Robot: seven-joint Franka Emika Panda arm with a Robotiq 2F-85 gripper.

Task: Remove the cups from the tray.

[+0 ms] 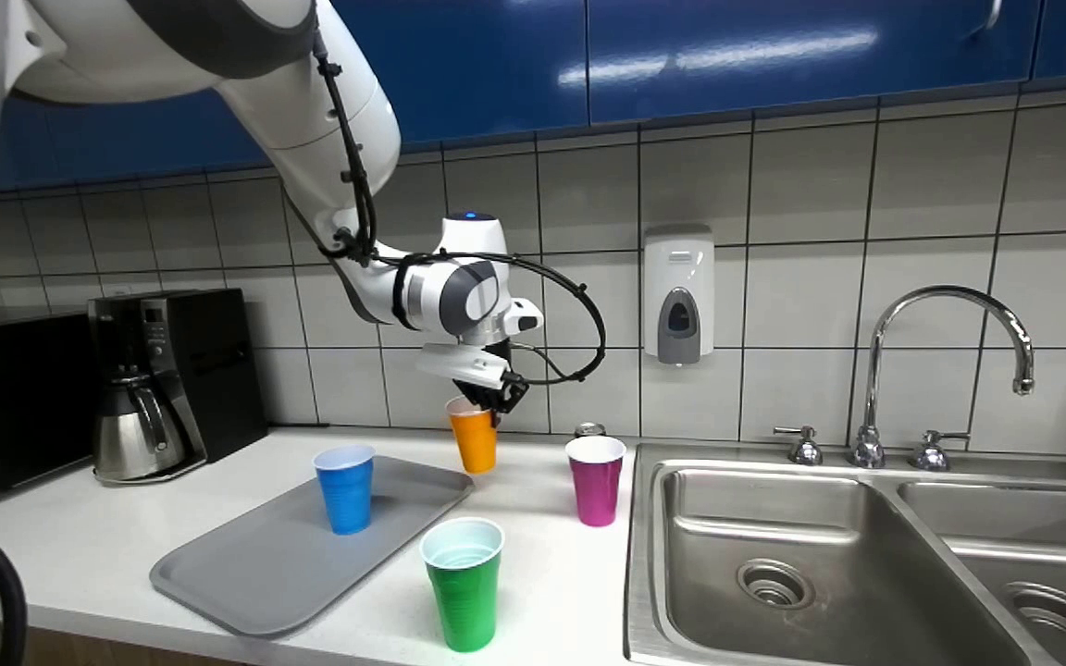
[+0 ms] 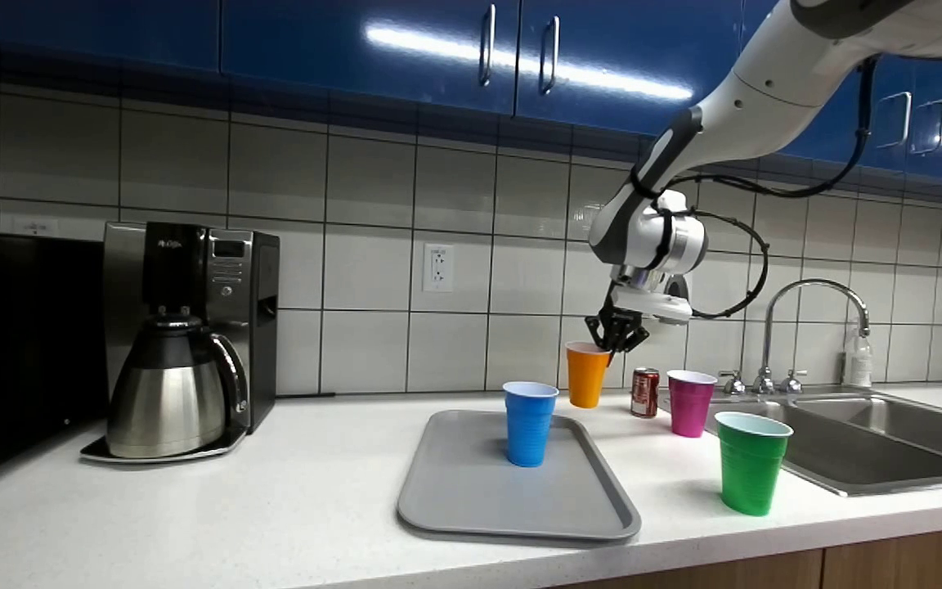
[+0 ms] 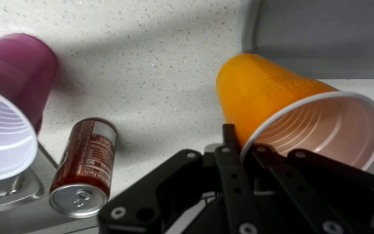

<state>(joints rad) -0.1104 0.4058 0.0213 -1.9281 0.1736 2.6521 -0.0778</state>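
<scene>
In the wrist view, the wall of the orange cup [image 3: 255, 87] is seen pinched at its white rim by the fingers [image 3: 234, 169], one being set outside the cup and one at its inside. The cup is held about upright, off the tray [image 2: 471, 499] and just beyond one of its corners; the table [image 2: 316, 491] is not touched by its base. The blue cup [image 2: 528, 429] is carried upright by the tray, well apart from the fingers. In both exterior views, the green cup [image 1: 466, 592] and the magenta cup [image 1: 596, 490] are found upright on the table beside the tray, the green one near the front edge and the magenta one just beside the steel sink [image 1: 649, 555]. In an exterior view, a red can [image 2: 645, 393] is seen between the orange and magenta cups.
</scene>
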